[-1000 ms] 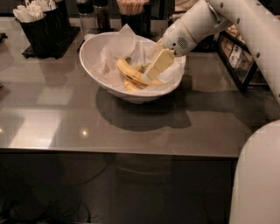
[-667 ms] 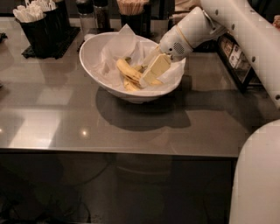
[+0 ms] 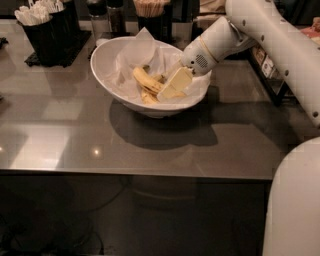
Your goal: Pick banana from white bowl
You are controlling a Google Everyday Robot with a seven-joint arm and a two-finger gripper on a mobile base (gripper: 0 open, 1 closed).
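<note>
A large white bowl lined with crinkled white paper stands on the grey table. A curved yellow banana with brown streaks lies inside it, with smaller yellow pieces beside it. My gripper reaches down into the bowl from the right, its cream-coloured fingers at the banana's right end. The fingers cover part of the fruit below them.
A black holder with white utensils stands at the back left. Dark bottles and a cup of wooden sticks stand behind the bowl. A rack is at the right. My white base fills the lower right corner.
My gripper has shifted slightly left and deeper into the bowl, closer onto the banana. The bowl has stayed in place.
</note>
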